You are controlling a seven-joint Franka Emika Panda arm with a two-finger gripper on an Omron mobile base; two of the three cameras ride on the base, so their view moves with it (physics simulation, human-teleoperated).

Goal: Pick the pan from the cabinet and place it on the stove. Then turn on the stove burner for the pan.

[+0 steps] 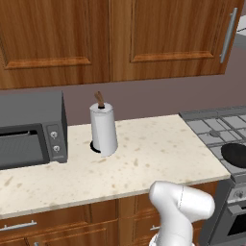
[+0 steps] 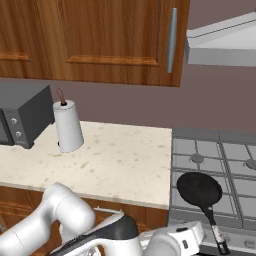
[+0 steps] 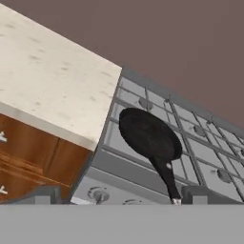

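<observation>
The black pan (image 2: pixel 199 189) lies on the front left burner of the grey stove (image 2: pixel 235 150), its long handle pointing toward the stove's front edge. It also shows at the right edge of the left base view, pan (image 1: pixel 236 154) on stove (image 1: pixel 211 126). In the hand view the pan (image 3: pixel 147 132) sits ahead on the grates (image 3: pixel 205 157). My gripper (image 3: pixel 123 195) hangs low in front of the stove's knob panel, open and empty, apart from the pan. A knob (image 3: pixel 99 194) shows just ahead of it. The wooden cabinet (image 1: pixel 110 38) above has both doors shut.
A dark toaster oven (image 1: pixel 29 129) and a paper towel roll (image 1: pixel 103 129) stand on the speckled counter (image 1: pixel 144 158) left of the stove. Wooden drawers (image 3: pixel 33 152) run under the counter. A grey range hood (image 2: pixel 222 45) hangs over the stove.
</observation>
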